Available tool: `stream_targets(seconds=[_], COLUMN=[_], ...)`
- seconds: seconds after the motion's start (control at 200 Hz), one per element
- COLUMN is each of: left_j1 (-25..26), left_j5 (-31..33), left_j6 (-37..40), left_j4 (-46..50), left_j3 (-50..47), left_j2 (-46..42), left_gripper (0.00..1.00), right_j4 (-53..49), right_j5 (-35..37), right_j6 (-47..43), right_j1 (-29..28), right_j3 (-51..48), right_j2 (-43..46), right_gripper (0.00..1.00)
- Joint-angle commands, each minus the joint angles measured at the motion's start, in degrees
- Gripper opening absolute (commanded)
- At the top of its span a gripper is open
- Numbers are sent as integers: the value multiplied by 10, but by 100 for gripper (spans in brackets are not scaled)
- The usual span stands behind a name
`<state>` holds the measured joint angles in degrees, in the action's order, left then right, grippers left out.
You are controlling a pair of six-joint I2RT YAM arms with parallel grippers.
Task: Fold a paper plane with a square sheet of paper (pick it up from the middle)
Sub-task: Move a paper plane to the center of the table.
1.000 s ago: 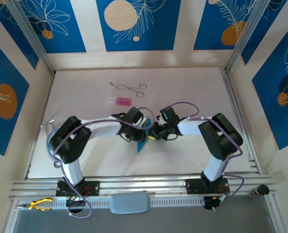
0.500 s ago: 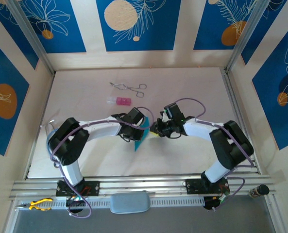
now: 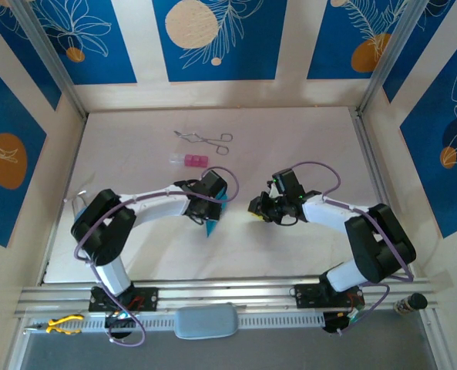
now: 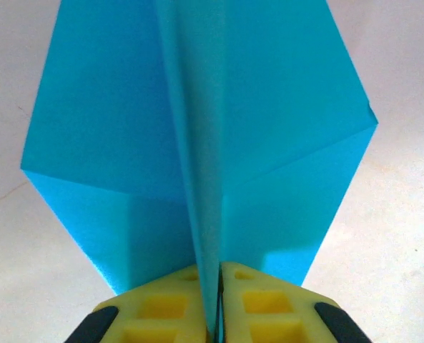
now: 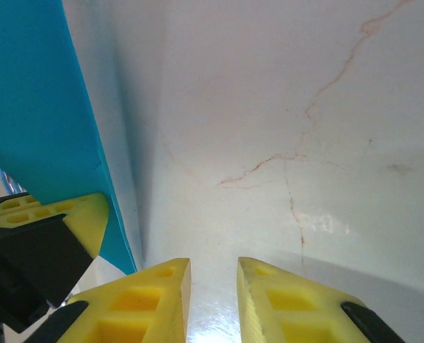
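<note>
PINCHED AT THE FOLD: My left gripper (image 4: 219,304) grips the cyan-blue folded paper plane (image 4: 197,121) along its central crease. The two yellow pads press together on the fold at 6 o'clock of the left wrist view. The crease runs straight from my pads toward 12 o'clock. One wing's corner points to 9 o'clock and the other's to 3 o'clock, above the white marbled table (image 3: 305,146).

My right gripper (image 5: 213,300) holds nothing. Its yellow fingers (image 5: 147,300) are parted by a narrow gap, with the tabletop visible through it. From that wrist the plane rises at 10 o'clock, clear of my right fingers. One of my left pads sits against the paper at 8 o'clock.

From above, the plane sits near the table's middle, tucked under my left wrist, with a blue point showing at the wrist's 6 o'clock, toward my bases. My right gripper is near the plane at its 3 o'clock, apart from the paper. A pair of metal forceps (image 3: 205,139) lies at the plane's 12 o'clock, well apart. A small pink block (image 3: 189,160) lies between the forceps and the plane.
</note>
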<state>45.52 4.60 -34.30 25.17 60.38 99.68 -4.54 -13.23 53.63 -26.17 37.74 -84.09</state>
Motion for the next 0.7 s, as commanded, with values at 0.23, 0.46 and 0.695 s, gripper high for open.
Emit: stream_targets(seconds=[0.23,0.46,0.695], left_j1=[5,5,9], left_j5=[-7,-5,8], left_j6=[-23,-22,-33], left_j4=[17,24,32], left_j3=[11,19,25], left_j2=[32,47,62], left_gripper=[20,23,23], right_j4=[0,3,0], right_j5=[-5,-7,-8], right_j6=[2,2,0], right_j1=[2,4,6], right_j3=[-11,-13,-13], right_j2=[8,4,4], right_gripper=[24,24,24])
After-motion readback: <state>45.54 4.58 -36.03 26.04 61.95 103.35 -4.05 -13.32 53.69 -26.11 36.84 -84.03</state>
